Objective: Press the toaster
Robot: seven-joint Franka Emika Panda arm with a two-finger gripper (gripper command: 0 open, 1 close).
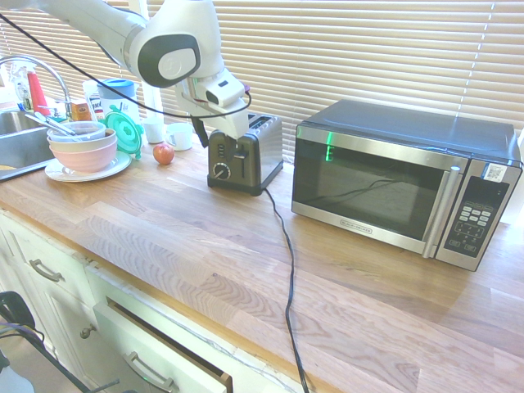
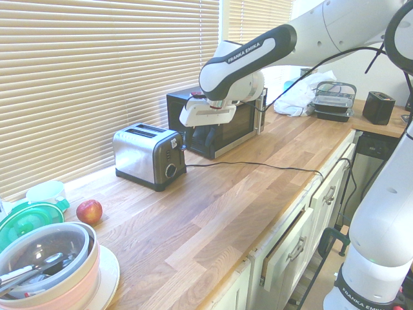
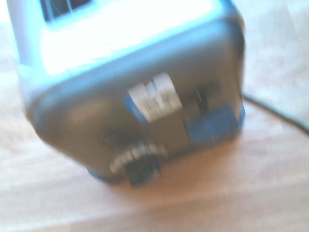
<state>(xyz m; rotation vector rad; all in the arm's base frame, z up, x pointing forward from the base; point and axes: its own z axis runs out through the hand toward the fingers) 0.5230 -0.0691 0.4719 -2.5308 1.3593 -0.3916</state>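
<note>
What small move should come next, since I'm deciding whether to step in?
Probably ease the gripper over to line up with the lever side of the toaster: the exterior views show it raised near the toaster's front, fingers spread, while the wrist view shows the dial and front panel below.

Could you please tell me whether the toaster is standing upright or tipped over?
Upright: the toaster rests on its base, its slots facing up and its dial on the front.
</note>
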